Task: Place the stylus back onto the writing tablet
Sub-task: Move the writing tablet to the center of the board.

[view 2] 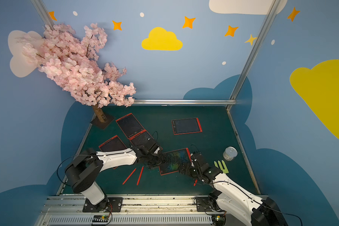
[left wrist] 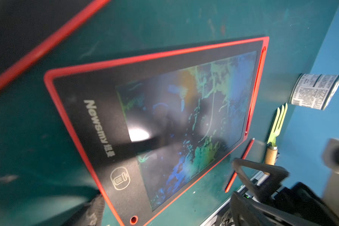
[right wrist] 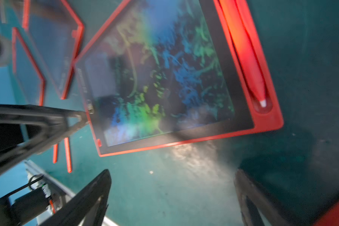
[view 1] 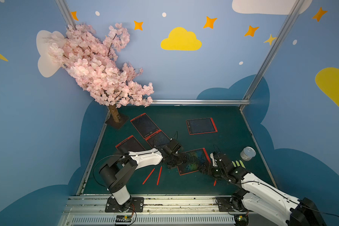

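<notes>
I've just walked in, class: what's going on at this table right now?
The robot's left fingers and right fingers hang open beside the scribbled writing tablet, holding nothing. A stylus already lies in the tablet's side slot. Three more styluses lie loose on the green table nearby.

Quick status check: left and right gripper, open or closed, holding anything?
Left gripper: open, holding nothing.
Right gripper: open, holding nothing.
</notes>
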Controlling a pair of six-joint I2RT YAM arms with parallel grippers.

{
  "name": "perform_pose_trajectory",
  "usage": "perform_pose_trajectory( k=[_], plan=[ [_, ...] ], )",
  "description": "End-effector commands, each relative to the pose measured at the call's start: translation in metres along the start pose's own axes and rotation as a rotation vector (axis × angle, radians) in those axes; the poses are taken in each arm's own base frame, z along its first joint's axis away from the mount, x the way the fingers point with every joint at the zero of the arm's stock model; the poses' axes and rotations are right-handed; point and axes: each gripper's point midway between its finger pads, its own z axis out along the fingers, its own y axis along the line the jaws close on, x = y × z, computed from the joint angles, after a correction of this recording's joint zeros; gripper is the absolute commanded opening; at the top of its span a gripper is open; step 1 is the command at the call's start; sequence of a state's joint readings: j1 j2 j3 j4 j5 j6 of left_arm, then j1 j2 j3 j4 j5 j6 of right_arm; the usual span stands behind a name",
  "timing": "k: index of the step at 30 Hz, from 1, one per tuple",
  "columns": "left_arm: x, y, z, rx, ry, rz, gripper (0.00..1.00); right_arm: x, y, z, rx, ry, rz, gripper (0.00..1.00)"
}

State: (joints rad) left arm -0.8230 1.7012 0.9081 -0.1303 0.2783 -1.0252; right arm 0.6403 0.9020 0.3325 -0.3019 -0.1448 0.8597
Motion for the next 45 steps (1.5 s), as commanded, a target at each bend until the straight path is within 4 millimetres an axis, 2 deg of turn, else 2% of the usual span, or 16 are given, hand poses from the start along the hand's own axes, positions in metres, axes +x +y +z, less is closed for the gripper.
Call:
perform_pose_trajectory(
  k=[1,4,13,25,29,32,33,35,45],
  plan=[
    [-0.002,-0.003,0.009,0.015,0.012,-0.007,0.99,-0.003,-0.012,0.006,0.041,-0.027,0.066,0.97],
    [-0.005,-0.009,0.016,0.027,0.023,-0.004,0.99,-0.007,-0.027,0.005,0.107,-0.057,0.098,0.97],
    [-0.029,-0.034,0.038,0.063,0.006,0.021,0.99,-0.024,-0.047,0.011,0.184,-0.025,0.205,0.97],
    [-0.086,-0.057,0.052,0.073,-0.049,0.047,0.99,-0.064,-0.047,0.032,0.169,0.072,0.277,0.97],
    [-0.109,-0.060,0.057,0.076,-0.059,0.050,0.99,-0.080,-0.040,0.043,0.123,0.143,0.227,0.97],
    [-0.125,-0.065,0.058,0.091,-0.063,0.052,0.99,-0.087,-0.043,0.050,0.113,0.150,0.236,0.96],
    [-0.130,-0.066,0.059,0.094,-0.064,0.052,0.99,-0.099,-0.038,0.050,0.103,0.127,0.225,0.96],
    [-0.139,-0.068,0.060,0.102,-0.068,0.051,0.99,-0.104,-0.038,0.052,0.102,0.126,0.227,0.96],
    [-0.169,-0.078,0.069,0.138,-0.082,0.041,0.99,-0.130,-0.041,0.064,0.100,0.125,0.249,0.96]
  ],
)
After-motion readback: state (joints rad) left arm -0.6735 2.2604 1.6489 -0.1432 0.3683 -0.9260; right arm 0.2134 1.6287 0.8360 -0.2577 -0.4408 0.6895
